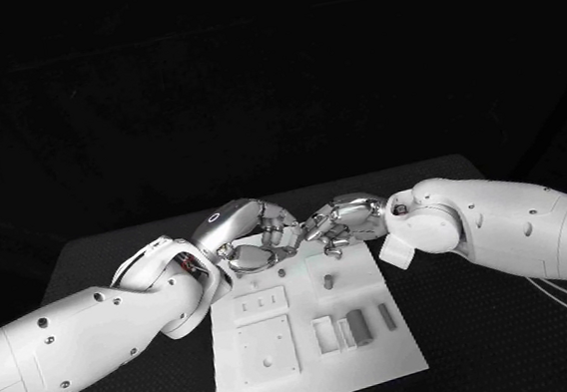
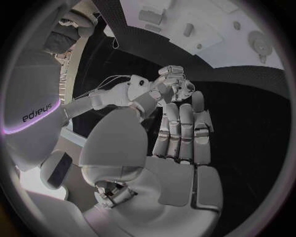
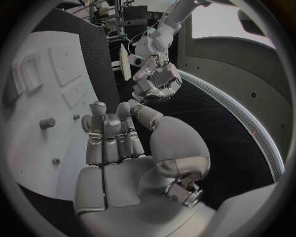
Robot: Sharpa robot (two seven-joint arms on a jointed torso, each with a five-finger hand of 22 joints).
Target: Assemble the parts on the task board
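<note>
White and flat, the task board point(image 1: 312, 373) lies in the middle of the black desk point(image 1: 104, 255), its long side running away from the robot. Several grey parts point(image 1: 351, 327) lie side by side near the board's right edge, toward the near end; a small peg point(image 1: 327, 279) stands upright further up, closer to the hands. Two square recessed plates sit on the board's left half. Both silver hands meet over the far end of the board. The left hand point(image 1: 246, 234) hangs above the far left corner, and the left wrist view shows its fingers point(image 2: 182, 131) partly curled and lying close together, apparently holding something. The right hand point(image 1: 343, 221) hovers just beside it over the far right corner; in the right wrist view its fingers point(image 3: 111, 136) are partly curled and empty. The two hands are near each other, fingertips almost facing.
</note>
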